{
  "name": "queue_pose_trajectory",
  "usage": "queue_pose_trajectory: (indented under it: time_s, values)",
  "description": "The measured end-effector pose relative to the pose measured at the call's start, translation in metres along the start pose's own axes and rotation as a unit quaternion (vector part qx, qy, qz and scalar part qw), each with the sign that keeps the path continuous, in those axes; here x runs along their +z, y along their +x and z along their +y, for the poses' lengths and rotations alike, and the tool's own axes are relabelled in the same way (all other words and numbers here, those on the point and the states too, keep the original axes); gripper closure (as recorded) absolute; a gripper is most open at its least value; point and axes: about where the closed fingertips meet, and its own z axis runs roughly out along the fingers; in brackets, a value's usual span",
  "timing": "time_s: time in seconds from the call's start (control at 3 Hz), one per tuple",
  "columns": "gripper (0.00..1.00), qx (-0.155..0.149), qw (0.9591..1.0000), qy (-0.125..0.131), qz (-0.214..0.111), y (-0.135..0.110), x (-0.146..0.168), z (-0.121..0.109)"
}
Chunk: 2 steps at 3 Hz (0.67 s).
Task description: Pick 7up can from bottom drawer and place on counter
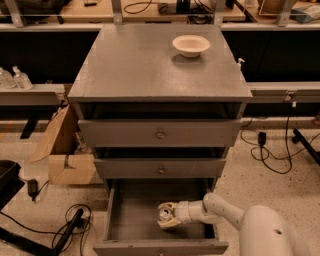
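The bottom drawer [131, 216] of the grey cabinet stands pulled open. Inside it, right of the middle, the 7up can [164, 213] stands upright with its shiny lid showing. My gripper [165, 216] reaches into the drawer from the right on the white arm [220, 210], and its cream fingers [169, 223] sit on either side of the can, closed around it. The can rests low in the drawer. The counter [145, 65] is the flat grey top of the cabinet above.
A cream bowl [190, 45] sits at the back right of the counter. The two upper drawers [160, 134] are closed. A cardboard box [65, 150] stands on the floor at the left, with cables [75, 220] by it. A wooden workbench [150, 9] runs behind.
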Motion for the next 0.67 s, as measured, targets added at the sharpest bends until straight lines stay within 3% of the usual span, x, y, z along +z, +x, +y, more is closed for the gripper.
queue_pose_trajectory:
  time_s: [0.33,0.67]
  values:
    - [1.00,0.025,0.9996,-0.001,-0.015,-0.066,-0.062,0.008]
    - [1.00,0.061,0.9970,-0.029,-0.037,-0.147,-0.113,0.036]
